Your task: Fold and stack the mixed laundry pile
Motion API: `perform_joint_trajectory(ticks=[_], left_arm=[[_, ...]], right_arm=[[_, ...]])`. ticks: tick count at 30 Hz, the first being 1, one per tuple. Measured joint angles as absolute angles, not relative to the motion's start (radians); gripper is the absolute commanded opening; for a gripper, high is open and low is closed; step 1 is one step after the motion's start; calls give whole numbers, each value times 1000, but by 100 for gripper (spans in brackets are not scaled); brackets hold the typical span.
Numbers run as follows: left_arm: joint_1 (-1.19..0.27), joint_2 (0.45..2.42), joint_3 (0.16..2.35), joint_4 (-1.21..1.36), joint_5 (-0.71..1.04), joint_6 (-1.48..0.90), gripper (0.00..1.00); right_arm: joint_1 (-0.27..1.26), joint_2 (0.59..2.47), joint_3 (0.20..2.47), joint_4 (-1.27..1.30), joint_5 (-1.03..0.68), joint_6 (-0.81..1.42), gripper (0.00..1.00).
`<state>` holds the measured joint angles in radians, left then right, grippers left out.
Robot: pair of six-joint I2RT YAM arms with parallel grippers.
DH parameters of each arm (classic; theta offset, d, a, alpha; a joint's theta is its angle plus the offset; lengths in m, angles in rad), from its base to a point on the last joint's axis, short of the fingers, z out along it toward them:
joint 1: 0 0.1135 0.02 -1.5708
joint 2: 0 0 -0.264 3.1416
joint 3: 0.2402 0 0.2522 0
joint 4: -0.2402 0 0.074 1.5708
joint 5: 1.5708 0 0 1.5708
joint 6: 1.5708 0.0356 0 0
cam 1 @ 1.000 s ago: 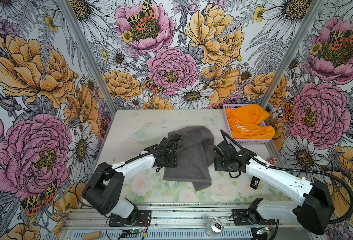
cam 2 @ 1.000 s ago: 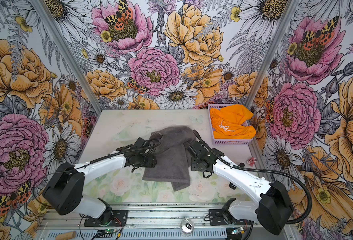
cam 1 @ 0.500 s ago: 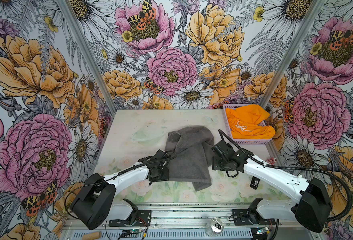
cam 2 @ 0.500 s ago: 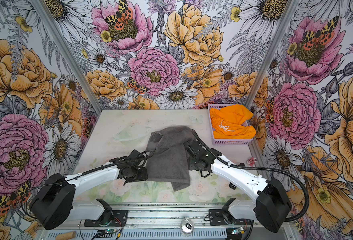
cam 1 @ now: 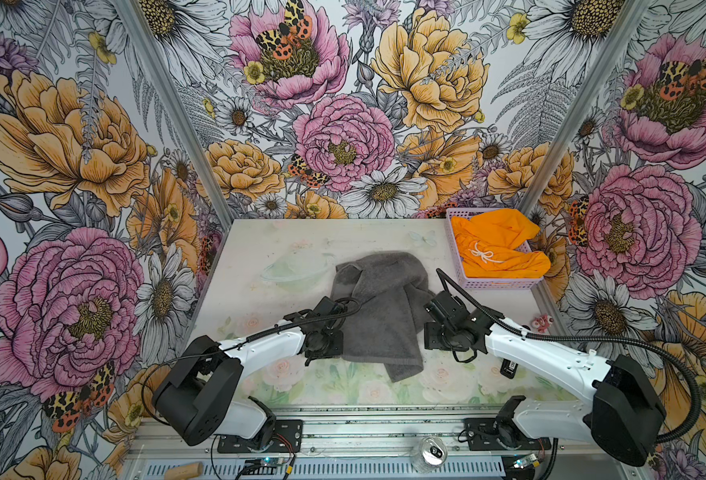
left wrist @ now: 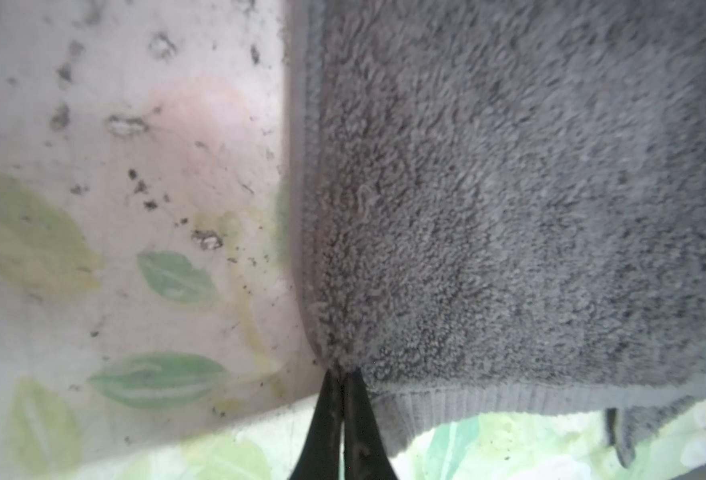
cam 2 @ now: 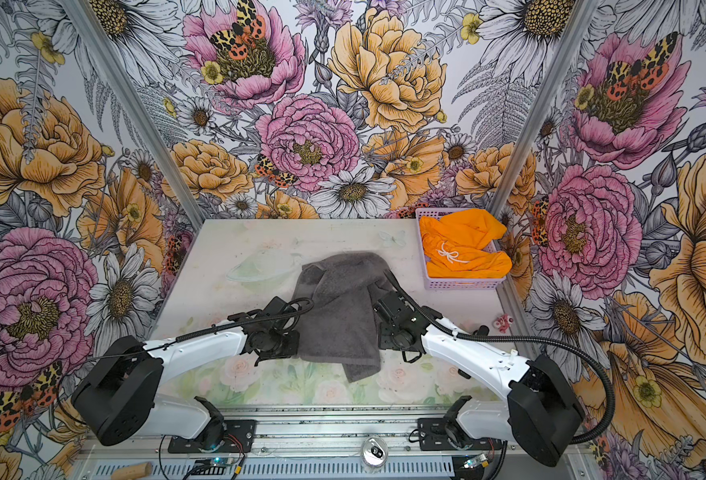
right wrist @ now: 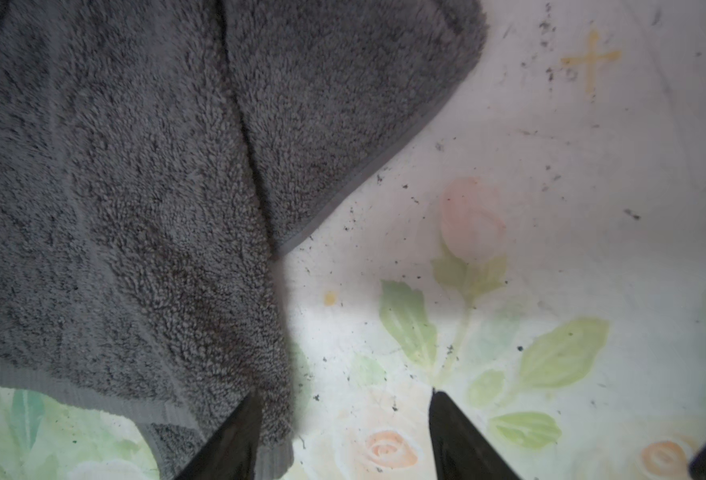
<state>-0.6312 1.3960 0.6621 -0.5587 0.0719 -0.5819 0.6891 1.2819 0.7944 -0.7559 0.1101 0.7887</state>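
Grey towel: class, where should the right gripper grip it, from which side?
Probably the right edge of the grey towel near its front corner, from the right: it lies exposed inside the open right gripper, opposite the left gripper pinching the other side.

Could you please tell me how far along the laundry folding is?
Done: nothing folded; the towel lies rumpled on the table, the shorts sit bunched in the basket. In hand: the left gripper is shut on the towel's edge, the right gripper open at its opposite edge. Left: fold both, then stack.
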Motion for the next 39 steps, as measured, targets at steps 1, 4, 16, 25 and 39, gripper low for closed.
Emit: perform_joint_trajectory(ticks=[1,4,16,25,39], left_arm=[[-626,1384,656,-562,72,-583,0],[-594,1318,644,-602,69,-590,0],[-456,1053,676,-743,55,-594,0],[-358,966,688,-790,25,-594,0],[-377,1030,657,-752,22,-605,0]], right_arm=[[689,1296,789,-735,104,791,66],[688,1362,786,-665,98,794,70],[623,1720,960,-467,129,768,37],[484,1884,1180,-514,199,653,0],[374,1961,1568,-654,245,434,58]])
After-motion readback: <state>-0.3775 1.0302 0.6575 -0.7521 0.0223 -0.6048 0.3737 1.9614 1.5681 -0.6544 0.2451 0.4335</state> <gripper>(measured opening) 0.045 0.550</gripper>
